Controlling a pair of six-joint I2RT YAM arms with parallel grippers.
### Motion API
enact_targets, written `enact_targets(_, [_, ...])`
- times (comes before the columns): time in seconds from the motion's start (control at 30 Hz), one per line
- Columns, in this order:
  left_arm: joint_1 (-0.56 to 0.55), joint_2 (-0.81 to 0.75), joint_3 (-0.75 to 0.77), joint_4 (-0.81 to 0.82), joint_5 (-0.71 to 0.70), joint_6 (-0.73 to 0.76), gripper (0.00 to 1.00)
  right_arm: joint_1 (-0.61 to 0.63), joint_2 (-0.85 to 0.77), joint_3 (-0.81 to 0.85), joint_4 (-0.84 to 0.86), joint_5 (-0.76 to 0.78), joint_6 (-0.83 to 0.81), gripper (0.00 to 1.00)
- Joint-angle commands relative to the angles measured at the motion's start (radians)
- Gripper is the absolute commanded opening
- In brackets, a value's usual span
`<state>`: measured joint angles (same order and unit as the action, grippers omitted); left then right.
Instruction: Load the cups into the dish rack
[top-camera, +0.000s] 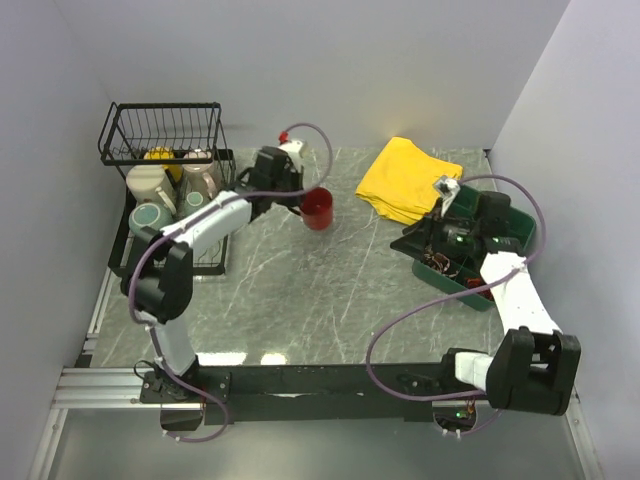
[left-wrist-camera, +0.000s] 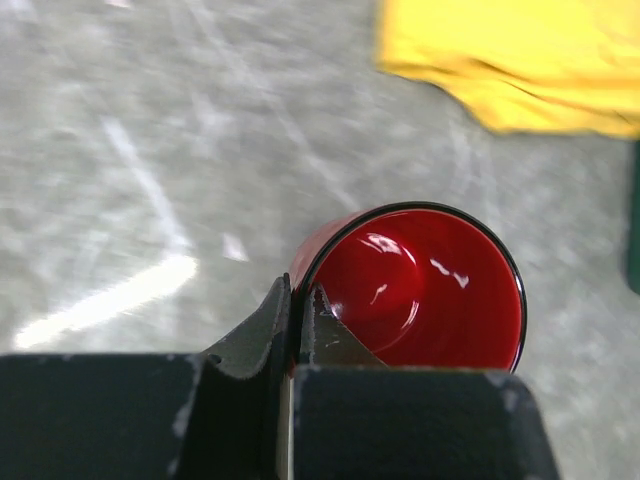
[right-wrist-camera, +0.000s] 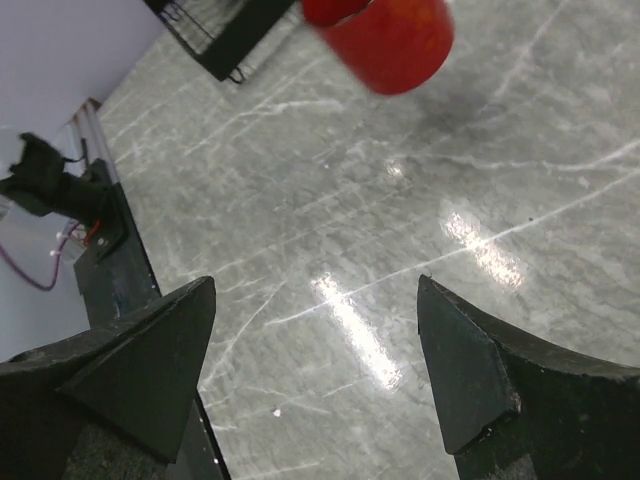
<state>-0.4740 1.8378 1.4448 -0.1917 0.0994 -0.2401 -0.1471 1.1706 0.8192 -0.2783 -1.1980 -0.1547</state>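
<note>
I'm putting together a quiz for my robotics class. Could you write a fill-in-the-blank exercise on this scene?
1. The left gripper is shut on the rim of a ___ mug.
2. The right gripper has its jaws ___.
3. The cloth is coloured ___.
4. The dish rack stands on the ___ arm's side.
Missing words: red, open, yellow, left.
</note>
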Motion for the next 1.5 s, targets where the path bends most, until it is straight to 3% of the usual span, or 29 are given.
enact_targets(0.0, [-0.121,-0.123,-0.078,0.114,-0.096,-0.073,0.01,0.076,0.041,0.078,-0.058,0.222,0.026,0.88])
enact_targets(0.07, [-0.193,-0.143,-0.099,0.1,-0.174,-0.08,0.01,0.107,0.038,0.072,-0.03,0.299,0.076,0.89])
enact_targets(0.17, [-0.276,-0.166,-0.124,0.087,-0.283,-0.096,0.01,0.142,0.026,0.055,0.019,0.41,0.153,1.0])
enact_targets(0.27, [-0.34,-0.167,-0.123,0.06,-0.366,-0.122,0.01,0.193,0.034,0.047,0.051,0.484,0.251,1.0])
enact_targets(0.43, [-0.431,-0.134,-0.074,-0.003,-0.472,-0.157,0.01,0.279,0.142,0.104,-0.001,0.741,0.32,1.0])
enact_targets(0.83, [-0.517,-0.031,0.083,-0.095,-0.581,-0.194,0.01,0.379,0.236,0.126,-0.032,0.782,0.337,0.98])
enact_targets(0.93, [-0.534,0.001,0.124,-0.121,-0.605,-0.188,0.01,0.392,0.256,0.126,-0.029,0.814,0.32,0.86])
enact_targets(1.07, [-0.545,0.029,0.167,-0.153,-0.632,-0.186,0.01,0.396,0.282,0.138,-0.039,0.821,0.307,0.5])
enact_targets(1.13, [-0.549,0.035,0.18,-0.155,-0.635,-0.185,0.01,0.397,0.288,0.141,-0.041,0.804,0.305,0.39])
enact_targets(1.17, [-0.552,0.038,0.183,-0.157,-0.639,-0.185,0.01,0.399,0.287,0.141,-0.038,0.801,0.305,0.27])
enact_targets(1.27, [-0.555,0.044,0.196,-0.164,-0.636,-0.191,0.01,0.394,0.276,0.138,-0.033,0.793,0.303,0.11])
enact_targets(1.33, [-0.555,0.04,0.198,-0.161,-0.626,-0.202,0.01,0.394,0.265,0.136,-0.035,0.782,0.302,0.06])
enact_targets(1.43, [-0.557,0.028,0.2,-0.15,-0.589,-0.234,0.2,0.389,0.252,0.135,-0.024,0.767,0.302,0.0])
enact_targets(1.47, [-0.557,0.021,0.198,-0.146,-0.577,-0.248,0.31,0.386,0.247,0.133,-0.018,0.761,0.303,0.0])
